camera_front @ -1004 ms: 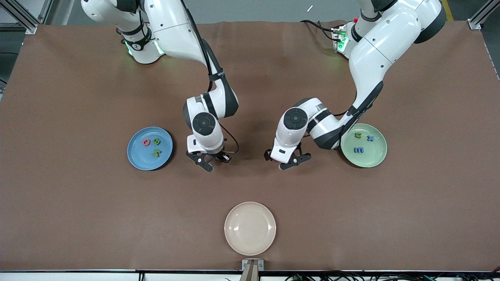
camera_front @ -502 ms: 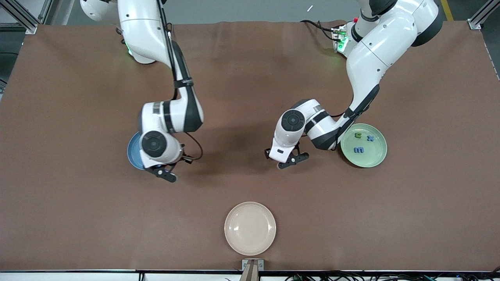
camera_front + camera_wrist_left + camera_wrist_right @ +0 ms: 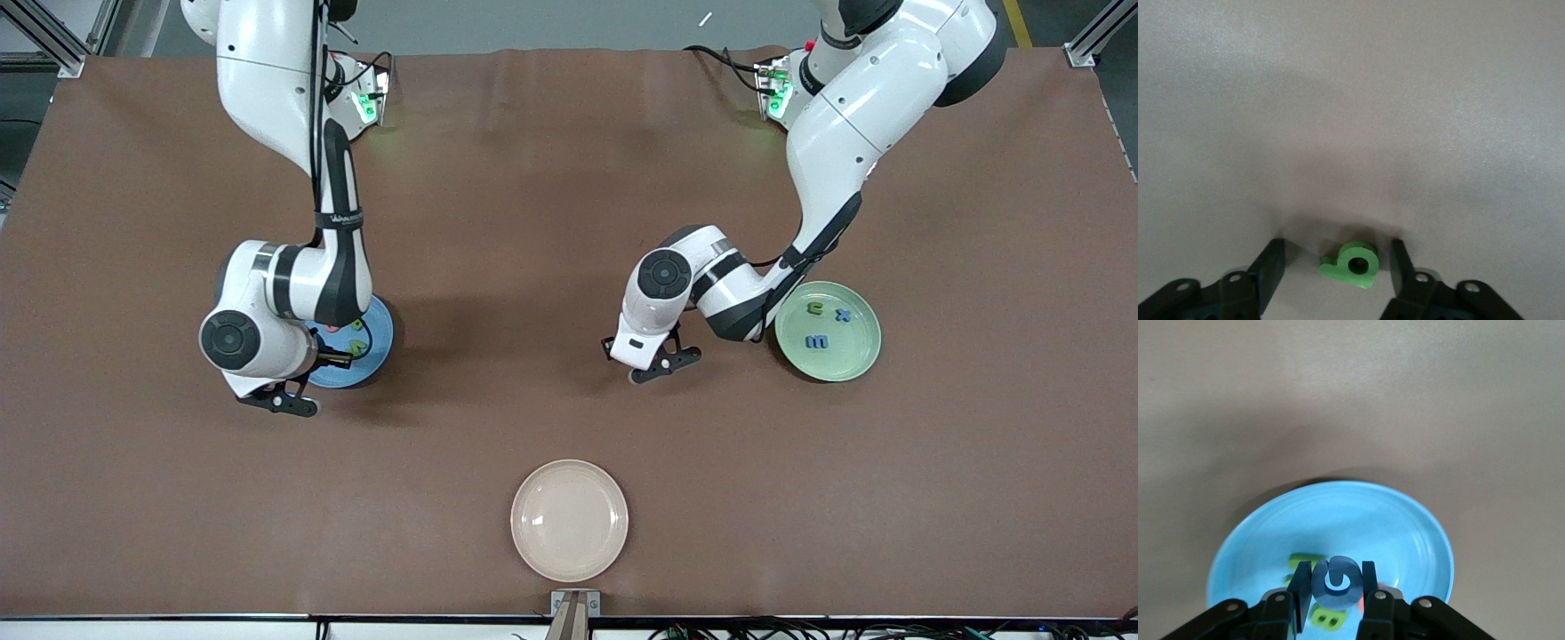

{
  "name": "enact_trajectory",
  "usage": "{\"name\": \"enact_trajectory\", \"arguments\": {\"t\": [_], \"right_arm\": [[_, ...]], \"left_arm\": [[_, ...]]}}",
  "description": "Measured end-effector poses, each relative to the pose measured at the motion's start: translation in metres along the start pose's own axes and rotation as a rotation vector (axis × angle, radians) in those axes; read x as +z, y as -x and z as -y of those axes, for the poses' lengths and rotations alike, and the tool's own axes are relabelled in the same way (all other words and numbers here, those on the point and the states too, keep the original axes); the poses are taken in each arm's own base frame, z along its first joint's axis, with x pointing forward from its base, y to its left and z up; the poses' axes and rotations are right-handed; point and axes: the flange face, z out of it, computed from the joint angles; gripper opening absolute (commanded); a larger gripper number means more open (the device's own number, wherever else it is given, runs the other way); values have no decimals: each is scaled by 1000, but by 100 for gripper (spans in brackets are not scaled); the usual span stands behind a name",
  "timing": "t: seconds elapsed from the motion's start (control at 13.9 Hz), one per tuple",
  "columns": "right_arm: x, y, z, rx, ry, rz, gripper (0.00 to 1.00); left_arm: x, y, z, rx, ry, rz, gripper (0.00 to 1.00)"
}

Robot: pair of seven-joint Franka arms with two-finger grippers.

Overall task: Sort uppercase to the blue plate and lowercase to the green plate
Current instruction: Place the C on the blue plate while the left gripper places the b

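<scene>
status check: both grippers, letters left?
Right gripper shut on blue G over blue plate. Left gripper open around green b on table. Nothing blocking.

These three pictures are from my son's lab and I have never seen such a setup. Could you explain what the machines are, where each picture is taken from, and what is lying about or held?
Two white robot arms work at a brown table, each ending in a black two-finger tool. The wide picture looks down from across the table; the other two come from cameras on the arms' wrists.

The right tool is over the round blue plate and is shut on a small blue foam letter G; green and red letters lie in that plate. The left tool is low over bare table, its fingers on either side of a small green foam letter b, not yet gripping it.

The round pale green plate holds three small letters. The round cream plate, nearest the front camera, holds nothing.
</scene>
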Motion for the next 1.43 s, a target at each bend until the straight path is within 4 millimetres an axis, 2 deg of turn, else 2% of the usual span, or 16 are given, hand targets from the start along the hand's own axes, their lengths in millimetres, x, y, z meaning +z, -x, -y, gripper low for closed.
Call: {"name": "enact_trajectory", "arguments": {"t": [0.36, 0.57, 0.72, 0.93, 1.0, 1.08, 1.15, 1.29, 1.43], "right_arm": [[23, -1, -25, -15, -50, -19, 1], [31, 4, -16, -20, -70, -5, 1], [39, 8, -10, -26, -75, 4, 1], [48, 12, -11, -20, -74, 11, 2], [49, 12, -12, -20, -73, 12, 7], [49, 12, -12, -20, -73, 11, 34], [49, 12, -12, -20, -74, 11, 99], [49, 12, -12, -19, -74, 12, 100], [49, 14, -12, -18, -76, 24, 100]], "left_arm": [[-3, 0, -2, 0, 5, -1, 37], [-6, -1, -3, -1, 8, -4, 25], [-5, 0, -3, -1, 6, -3, 21], [-5, -3, -1, -9, -6, 2, 17], [-6, -6, 2, -18, -25, 7, 17], [-7, -11, 6, -28, -42, 10, 17], [-10, -18, 10, -38, -53, 8, 17], [-26, -36, 22, -42, -57, 4, 17], [-53, -56, 40, -20, -73, 21, 17]]}}
